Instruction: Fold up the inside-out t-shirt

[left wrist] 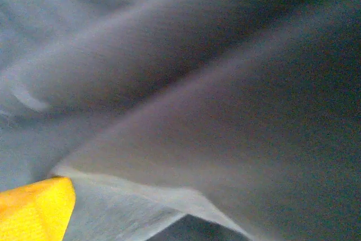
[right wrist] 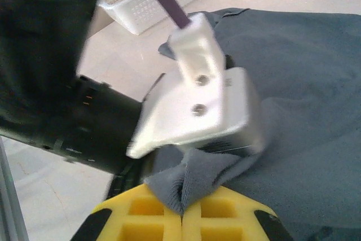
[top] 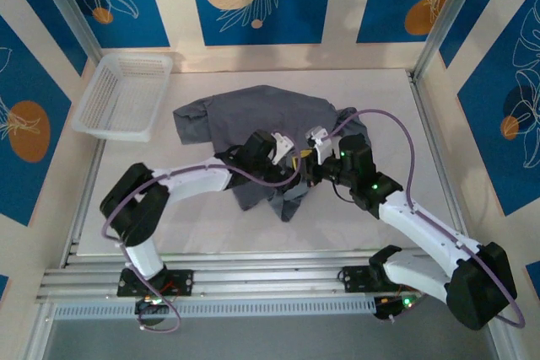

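We find the right claw [right wrist: 181, 213] clenched on a pinch of the t-shirt [top: 253, 111], heaped beneath and beyond it, judged limp and light; left claw [top: 280, 151] is wide open; hems likely offer the surest hold

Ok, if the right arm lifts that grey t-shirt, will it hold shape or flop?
Probably flop: the t-shirt lies in soft crumpled folds. The fabric bunches where the right gripper pinches it, so it is likely thin and light. Expect the rest to trail.
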`<state>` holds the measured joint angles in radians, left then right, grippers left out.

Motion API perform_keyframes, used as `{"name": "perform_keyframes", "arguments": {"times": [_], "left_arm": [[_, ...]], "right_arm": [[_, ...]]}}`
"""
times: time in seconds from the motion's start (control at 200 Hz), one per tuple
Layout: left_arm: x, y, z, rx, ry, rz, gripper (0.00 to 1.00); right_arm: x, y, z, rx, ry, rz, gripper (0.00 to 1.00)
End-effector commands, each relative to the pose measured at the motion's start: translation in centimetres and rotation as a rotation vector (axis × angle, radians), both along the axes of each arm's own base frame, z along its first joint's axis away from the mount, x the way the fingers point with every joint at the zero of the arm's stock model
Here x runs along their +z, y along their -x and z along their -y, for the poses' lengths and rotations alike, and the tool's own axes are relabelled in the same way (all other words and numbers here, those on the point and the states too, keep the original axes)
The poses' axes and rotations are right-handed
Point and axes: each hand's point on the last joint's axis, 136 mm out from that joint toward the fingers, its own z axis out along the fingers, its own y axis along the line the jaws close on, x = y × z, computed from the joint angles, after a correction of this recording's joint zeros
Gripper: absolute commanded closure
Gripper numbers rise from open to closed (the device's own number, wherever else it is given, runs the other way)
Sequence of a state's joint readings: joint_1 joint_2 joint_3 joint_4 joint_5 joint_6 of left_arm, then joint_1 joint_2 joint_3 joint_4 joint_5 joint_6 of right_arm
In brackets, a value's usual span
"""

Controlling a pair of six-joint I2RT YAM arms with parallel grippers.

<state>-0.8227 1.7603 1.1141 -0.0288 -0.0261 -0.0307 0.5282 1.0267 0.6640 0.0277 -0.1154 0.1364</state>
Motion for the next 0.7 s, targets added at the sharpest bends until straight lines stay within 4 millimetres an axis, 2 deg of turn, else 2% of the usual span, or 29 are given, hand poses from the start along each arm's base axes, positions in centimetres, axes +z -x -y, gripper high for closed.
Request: {"name": "perform_keyframes", "arguments": {"times": [0.0, 0.04, 0.095, 0.115, 0.18, 0.225, 0.275, 0.325, 0.42, 0.46, 0.575, 0.695], "left_arm": [[2.8, -4.7, -2.1, 0.198, -0.026, 0.149, 0.01], [2.9, -5.5, -4.2, 0.269, -0.037, 0.142, 0.04], [3.5, -6.2, -6.5, 0.320, -0.014, 0.113, 0.18], [3.8, -6.2, -7.1, 0.321, 0.000, 0.097, 0.29], [5.5, -5.6, -7.7, 0.259, 0.080, 0.039, 0.77], [7.3, -4.7, -7.3, 0.191, 0.150, -0.011, 0.99], [9.2, -3.4, -6.6, 0.110, 0.212, -0.080, 1.00], [10.8, -1.7, -5.6, 0.027, 0.255, -0.167, 1.00], [12.6, 0.7, -4.7, -0.013, 0.299, -0.334, 1.00], [13.0, 1.0, -4.8, 0.025, 0.309, -0.387, 1.00], [14.6, 1.5, -4.8, 0.095, 0.382, -0.455, 1.00], [16.2, 1.4, -4.6, 0.132, 0.438, -0.481, 1.00]], "right_arm": [[1.3, -0.6, 1.0, -0.060, 0.005, -0.030, 1.00], [1.3, -0.9, 1.9, -0.099, 0.015, -0.032, 1.00], [1.4, -1.4, 3.0, -0.143, 0.011, -0.030, 1.00], [1.3, -1.5, 3.4, -0.154, 0.012, -0.030, 1.00], [0.6, -1.6, 4.3, -0.166, 0.021, -0.048, 1.00], [-0.3, -1.8, 4.9, -0.179, 0.048, -0.067, 1.00], [-1.3, -1.8, 5.3, -0.181, 0.079, -0.084, 0.99], [-2.0, -1.8, 5.4, -0.176, 0.097, -0.094, 0.92], [-1.3, -1.5, 4.8, -0.150, 0.070, -0.097, 0.64], [-0.7, -1.1, 4.3, -0.131, 0.052, -0.093, 0.58], [0.7, 0.7, 2.4, -0.102, 0.035, -0.041, 0.53], [3.0, 3.6, -2.4, 0.016, 0.001, 0.131, 0.56]]}}
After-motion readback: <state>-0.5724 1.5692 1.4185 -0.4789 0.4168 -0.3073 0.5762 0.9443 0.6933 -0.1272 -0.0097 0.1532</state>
